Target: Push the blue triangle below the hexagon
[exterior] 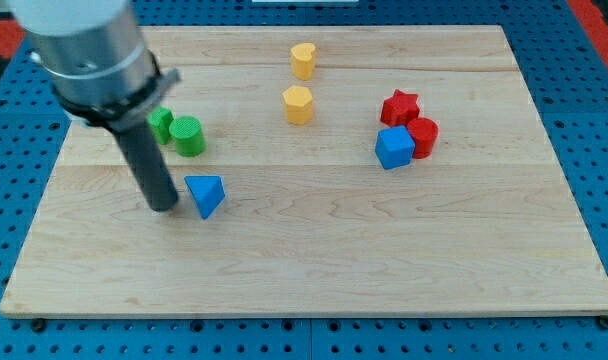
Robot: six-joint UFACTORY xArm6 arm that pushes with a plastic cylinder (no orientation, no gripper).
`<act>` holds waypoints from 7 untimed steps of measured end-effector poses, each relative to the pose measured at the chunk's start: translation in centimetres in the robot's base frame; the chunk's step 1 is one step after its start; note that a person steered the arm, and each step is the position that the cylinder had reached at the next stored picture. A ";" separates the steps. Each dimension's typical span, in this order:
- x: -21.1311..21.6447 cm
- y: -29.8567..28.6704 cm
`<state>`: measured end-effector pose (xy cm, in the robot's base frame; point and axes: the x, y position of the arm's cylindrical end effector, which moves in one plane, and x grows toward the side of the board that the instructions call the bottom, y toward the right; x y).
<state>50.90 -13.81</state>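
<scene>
One tip, no jaws fitted, rests on the tabletop just left of the blue triangle, which lies down-left of the yellow hexagon.

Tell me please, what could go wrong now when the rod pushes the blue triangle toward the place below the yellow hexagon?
1. My tip sits just at the view's left of the blue triangle, facing a slanted side; an off-centre push could spin the block or let it slip away.
2. The yellow hexagon lies up and to the view's right; pushing too high may knock it.
3. The green blocks stand close behind the rod, so swinging round could disturb them.
</scene>
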 end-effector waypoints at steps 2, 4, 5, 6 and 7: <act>-2.2 10.1; -2.6 2.4; -1.9 -1.4; -5.1 -2.5; -6.9 0.6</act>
<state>43.95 -13.19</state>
